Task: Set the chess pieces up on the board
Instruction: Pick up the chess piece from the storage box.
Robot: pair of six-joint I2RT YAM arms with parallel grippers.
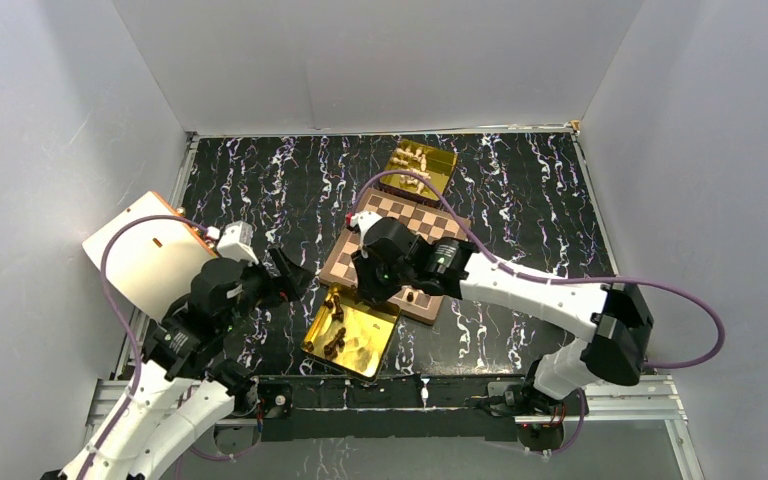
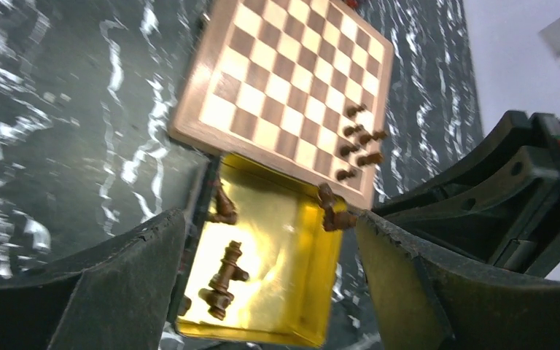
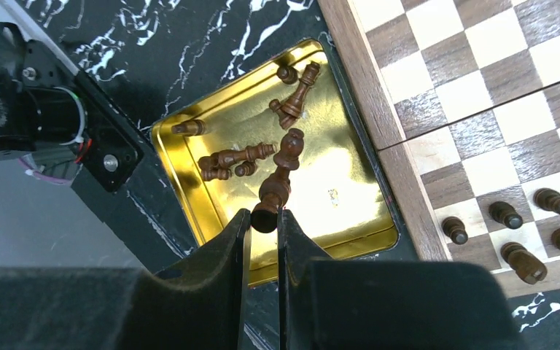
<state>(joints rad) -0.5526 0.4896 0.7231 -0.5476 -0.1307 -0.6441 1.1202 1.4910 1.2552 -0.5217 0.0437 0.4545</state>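
Observation:
The board lies mid-table, and several dark chess pieces stand on its near corner squares. More dark pieces lie loose in a gold tray against the board's near edge. My right gripper is shut on the base of one dark piece, which hangs over that tray; in the top view this gripper is above the board's near-left corner. My left gripper is open wide above the bare marble left of the same tray, holding nothing.
A second gold tray with pale pieces sits against the board's far corner. A white panel with an orange edge leans at the left wall. The right arm's body is close to my left gripper's right side. Black marbled tabletop surrounds everything.

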